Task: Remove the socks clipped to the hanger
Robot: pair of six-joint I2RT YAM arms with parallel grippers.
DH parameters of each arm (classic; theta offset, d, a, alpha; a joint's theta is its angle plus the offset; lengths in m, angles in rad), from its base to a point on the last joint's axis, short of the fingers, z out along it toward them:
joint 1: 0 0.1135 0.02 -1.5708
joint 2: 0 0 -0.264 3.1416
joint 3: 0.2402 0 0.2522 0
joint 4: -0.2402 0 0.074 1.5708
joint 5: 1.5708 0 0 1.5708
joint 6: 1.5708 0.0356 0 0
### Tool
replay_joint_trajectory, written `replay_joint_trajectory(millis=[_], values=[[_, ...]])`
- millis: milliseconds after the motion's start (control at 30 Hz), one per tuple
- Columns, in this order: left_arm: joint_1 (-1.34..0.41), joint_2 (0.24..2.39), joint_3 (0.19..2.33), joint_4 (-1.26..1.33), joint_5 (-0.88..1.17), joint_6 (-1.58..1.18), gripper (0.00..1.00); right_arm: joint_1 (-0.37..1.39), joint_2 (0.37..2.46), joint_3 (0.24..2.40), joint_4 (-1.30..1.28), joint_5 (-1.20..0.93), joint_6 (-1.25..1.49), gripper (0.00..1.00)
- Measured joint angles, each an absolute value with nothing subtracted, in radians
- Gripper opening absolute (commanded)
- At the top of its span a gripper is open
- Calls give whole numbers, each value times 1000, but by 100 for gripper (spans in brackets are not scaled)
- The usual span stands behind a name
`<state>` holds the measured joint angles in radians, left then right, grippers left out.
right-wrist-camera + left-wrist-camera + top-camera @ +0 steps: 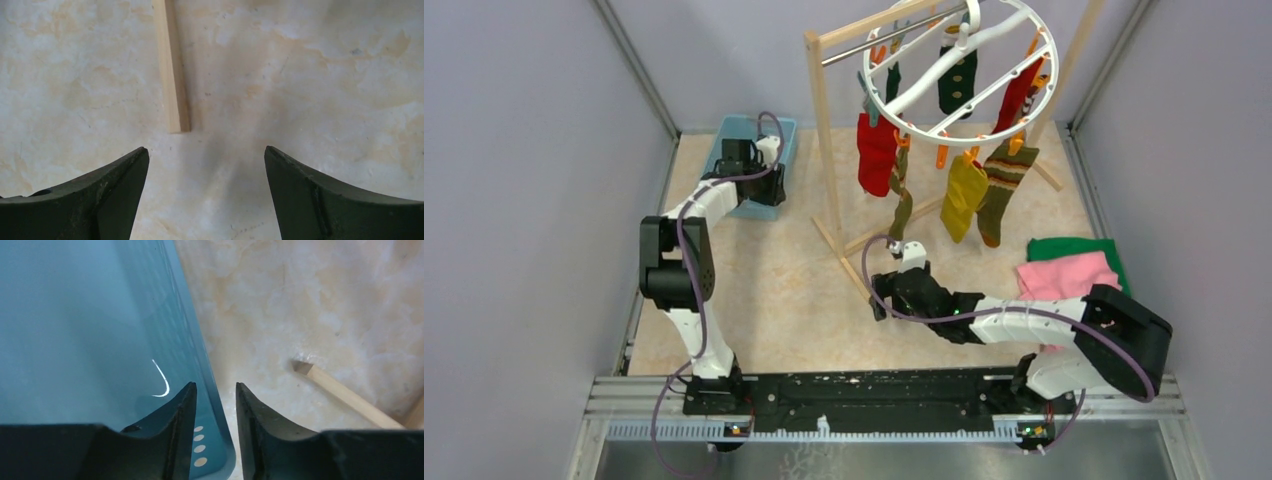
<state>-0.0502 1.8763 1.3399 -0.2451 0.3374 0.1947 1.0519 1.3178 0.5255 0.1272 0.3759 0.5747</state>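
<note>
Hiding: hanger [921, 90] hook cropped | socks [876, 155] overlapping | bin [746, 210] partly covered

The top of the hanger [944, 136] runs off the overhead view's upper edge. The left arm [714, 200] covers part of the blue bin [736, 127]; the right arm [1024, 320] hides the near edge of the pink cloth [1064, 275].

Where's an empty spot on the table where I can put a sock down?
The biggest bare patch of table lies between the left arm, the blue bin and the wooden rack's foot. It's crowded under the hanger, where socks dangle, and on the right, where the folded cloths and right arm sit.
</note>
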Motion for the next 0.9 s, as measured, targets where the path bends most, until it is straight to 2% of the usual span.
replay_joint_trajectory(millis=[167,267,467,600,700,900], values=[[-53,1880,1340,-294,300,226,8,1052,1413,580,200,375,519,79],[-52,1839,1293,-295,263,265,0,1052,1477,625,225,371,491,74],[-57,1618,1085,-359,210,340,0,1050,1601,717,257,346,451,58],[-56,1473,997,-445,146,374,0,1048,1672,766,262,333,427,37],[-52,1395,964,-505,93,390,0,1044,1726,807,260,327,419,25],[-32,1197,894,-629,17,445,0,1016,1808,899,228,321,407,11]])
